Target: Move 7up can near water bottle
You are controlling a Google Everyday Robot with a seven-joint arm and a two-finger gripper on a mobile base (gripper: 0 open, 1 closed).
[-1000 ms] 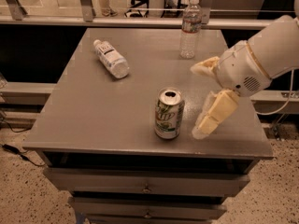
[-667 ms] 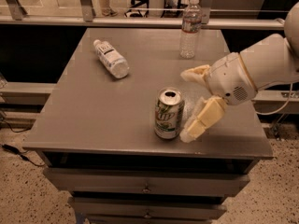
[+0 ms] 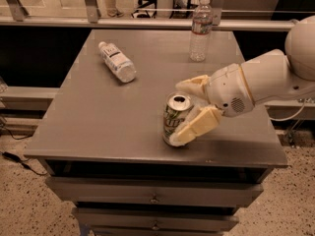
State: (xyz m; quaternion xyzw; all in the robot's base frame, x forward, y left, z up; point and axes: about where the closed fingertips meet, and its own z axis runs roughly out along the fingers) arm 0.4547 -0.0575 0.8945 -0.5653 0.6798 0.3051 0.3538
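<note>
The 7up can (image 3: 171, 118), silver-white with a green logo, stands upright near the front of the grey table (image 3: 108, 122). My gripper (image 3: 178, 113) reaches in from the right and is open, with one cream finger behind the can and the other finger (image 3: 198, 126) in front of it, overlapping its right side. The can still rests on the table. The water bottle (image 3: 200, 28), tall and clear with a white cap, stands upright at the table's back edge, well behind the can.
A stubbier clear bottle (image 3: 117, 62) with a wide white label lies on its side at the back left of the table. The table's front edge is close below the can. Drawers (image 3: 155, 198) sit under the tabletop. A railing runs behind the table.
My gripper has moved left from beside the can until its fingers stand on either side of it. The can and both bottles have not moved.
</note>
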